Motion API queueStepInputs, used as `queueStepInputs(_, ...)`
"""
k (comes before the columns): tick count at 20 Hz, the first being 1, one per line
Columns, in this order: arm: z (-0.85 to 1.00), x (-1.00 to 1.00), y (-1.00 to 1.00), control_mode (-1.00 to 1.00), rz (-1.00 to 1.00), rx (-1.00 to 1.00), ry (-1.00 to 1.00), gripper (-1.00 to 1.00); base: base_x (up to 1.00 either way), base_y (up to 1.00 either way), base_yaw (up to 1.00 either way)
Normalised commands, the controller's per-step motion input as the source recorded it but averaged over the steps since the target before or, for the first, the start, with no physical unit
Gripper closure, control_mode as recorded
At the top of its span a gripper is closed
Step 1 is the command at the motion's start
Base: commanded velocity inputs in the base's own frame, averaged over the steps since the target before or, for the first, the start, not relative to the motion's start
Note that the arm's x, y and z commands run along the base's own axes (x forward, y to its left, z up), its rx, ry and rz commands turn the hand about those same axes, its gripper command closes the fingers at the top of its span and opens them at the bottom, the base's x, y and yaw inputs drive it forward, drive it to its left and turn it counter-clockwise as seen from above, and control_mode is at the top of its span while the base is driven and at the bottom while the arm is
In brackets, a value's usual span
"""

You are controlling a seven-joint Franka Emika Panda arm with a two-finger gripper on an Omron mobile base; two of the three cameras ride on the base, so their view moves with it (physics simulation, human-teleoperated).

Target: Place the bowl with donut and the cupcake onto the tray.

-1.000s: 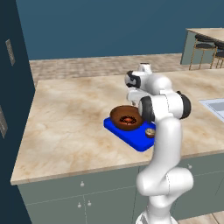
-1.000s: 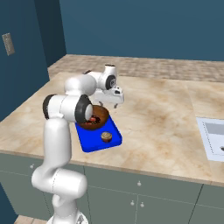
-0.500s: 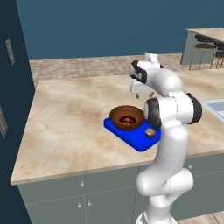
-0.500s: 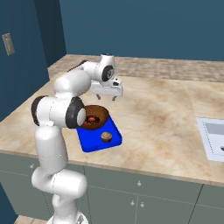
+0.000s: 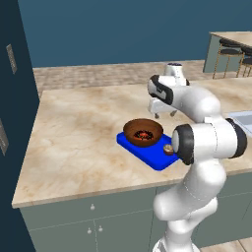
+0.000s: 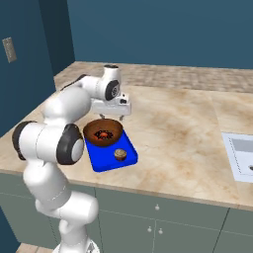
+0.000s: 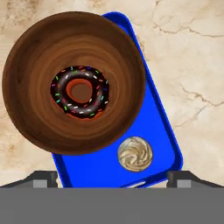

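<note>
bowl (image 7: pixel 73 82) with the donut (image 7: pixel 80 91) sits on the tray (image 7: pixel 162 131), cupcake (image 7: pixel 135 153) beside it. gripper (image 6: pixel 110 111) hangs above them, fingers spread wide, holding nothing, over the counter (image 5: pixel 78 128).

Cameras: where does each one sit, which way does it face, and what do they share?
Left base view: behind-left, looking down at the counter; arm at lower right.
Right base view: behind-right, same counter; arm at lower left.
Hand view: above, looking straight down; gripper tips at the bottom.
Shared: tray holding bowl, donut, cupcake.
</note>
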Motion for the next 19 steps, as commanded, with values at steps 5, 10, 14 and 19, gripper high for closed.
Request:
queueStepInputs(5,-0.02,-0.74,0.11,-1.0,0.08,-0.02,-0.07,-1.0,0.0,0.0,0.0)
queueStepInputs(10,-0.03,-0.73,0.05,-1.0,0.06,-0.01,-0.06,-1.0,0.0,0.0,0.0)
queueStepInputs(14,-0.09,-0.71,0.09,-1.0,0.05,-0.02,-0.05,-1.0,0.0,0.0,0.0)
queueStepInputs(19,-0.06,-0.51,0.03,-1.0,0.02,0.0,-0.03,-1.0,0.0,0.0,0.0)
